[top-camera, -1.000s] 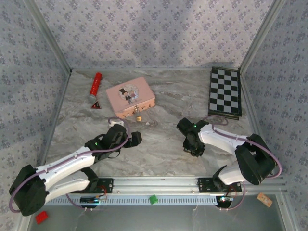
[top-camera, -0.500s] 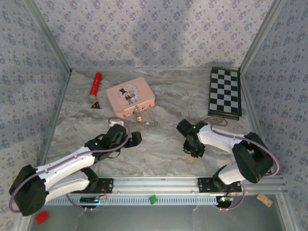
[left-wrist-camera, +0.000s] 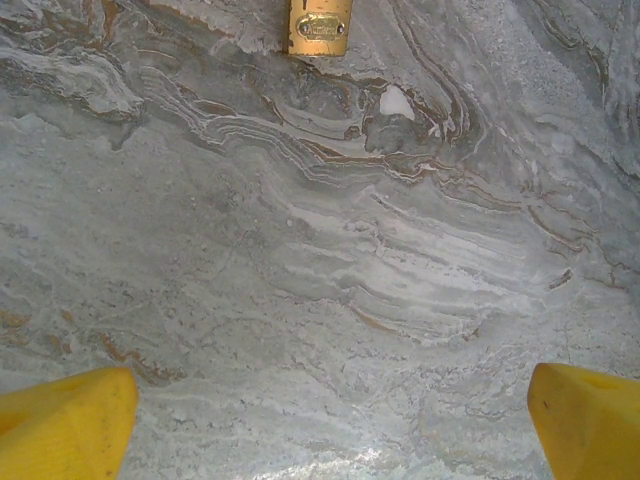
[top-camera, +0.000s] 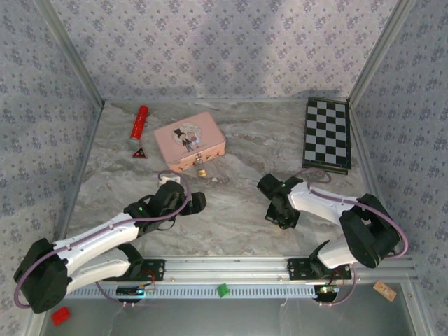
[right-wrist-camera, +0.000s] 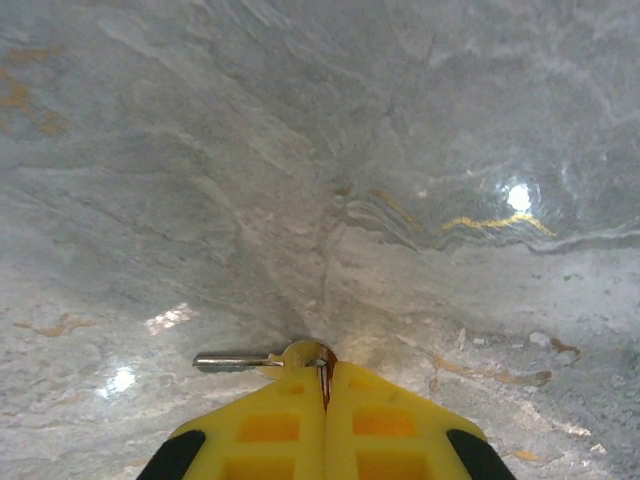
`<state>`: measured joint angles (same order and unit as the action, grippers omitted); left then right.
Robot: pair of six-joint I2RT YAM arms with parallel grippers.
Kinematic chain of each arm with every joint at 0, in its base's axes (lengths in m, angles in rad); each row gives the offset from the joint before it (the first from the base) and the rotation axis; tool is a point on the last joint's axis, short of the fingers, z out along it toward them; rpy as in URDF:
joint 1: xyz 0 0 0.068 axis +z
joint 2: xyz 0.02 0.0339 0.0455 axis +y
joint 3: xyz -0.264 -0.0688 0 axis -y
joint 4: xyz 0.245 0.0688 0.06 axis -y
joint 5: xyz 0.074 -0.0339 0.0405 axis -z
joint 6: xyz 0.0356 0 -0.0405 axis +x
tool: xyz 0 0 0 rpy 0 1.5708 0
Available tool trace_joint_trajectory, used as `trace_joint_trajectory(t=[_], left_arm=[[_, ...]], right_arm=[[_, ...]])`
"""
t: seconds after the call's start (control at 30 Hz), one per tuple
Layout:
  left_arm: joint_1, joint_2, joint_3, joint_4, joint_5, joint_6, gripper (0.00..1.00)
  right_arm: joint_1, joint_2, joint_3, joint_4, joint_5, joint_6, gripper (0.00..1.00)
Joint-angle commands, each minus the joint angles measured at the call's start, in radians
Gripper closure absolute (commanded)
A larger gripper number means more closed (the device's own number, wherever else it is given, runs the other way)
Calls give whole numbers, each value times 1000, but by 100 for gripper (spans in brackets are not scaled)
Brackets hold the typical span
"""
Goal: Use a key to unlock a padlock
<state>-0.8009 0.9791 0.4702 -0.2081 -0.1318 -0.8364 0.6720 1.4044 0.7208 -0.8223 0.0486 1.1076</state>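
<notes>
The tiny brass padlock (top-camera: 201, 172) lies on the marble table just in front of the pink tin; its gold body (left-wrist-camera: 320, 25) sits at the top edge of the left wrist view. My left gripper (top-camera: 193, 203) hovers a short way nearer than it, open, yellow fingertips (left-wrist-camera: 70, 425) wide apart over bare marble. My right gripper (top-camera: 283, 218) is low on the table at centre right, shut on the key: its yellow fingers (right-wrist-camera: 270, 425) pinch the key's round head, and the silver shaft (right-wrist-camera: 235, 362) sticks out to the left, flat near the surface.
A pink tin (top-camera: 189, 141) with a cartoon couple stands behind the padlock. A red cylinder (top-camera: 138, 126) and small red triangle (top-camera: 138, 152) lie at back left. A folded chessboard (top-camera: 327, 134) rests at back right. Patterned walls enclose the table.
My right gripper's fingers have closed fully onto the key's head. The left arm has barely moved.
</notes>
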Motion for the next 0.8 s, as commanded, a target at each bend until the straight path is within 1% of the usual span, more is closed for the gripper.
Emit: trace_joint_trajectory(t=[0.0,0.1,0.17,0.3,0.43,0.57,0.67,0.77], left_arm=[[-6,4,48,-3,-8,22,0],[-5,7,66,7,14,31,0],[-3,9,76,23,40,38,0],[16,12,113,75,94,75,0],[66,16,177,123,184,84,0],[99,4,176,273,279,68,0],[108,11,186,379,351,73,0],[108,31,222,440,417,79,3]], right_arm=[[5,-72,36,-26,29,-70,100],[17,-157,80,7,31,-183,100],[21,-213,91,52,11,-238,100],[27,-324,64,212,-59,-305,100],[36,-401,60,340,-61,-322,100],[38,-464,38,521,-85,-309,100],[37,-472,14,657,-109,-274,100],[40,-456,12,762,-135,-238,100]])
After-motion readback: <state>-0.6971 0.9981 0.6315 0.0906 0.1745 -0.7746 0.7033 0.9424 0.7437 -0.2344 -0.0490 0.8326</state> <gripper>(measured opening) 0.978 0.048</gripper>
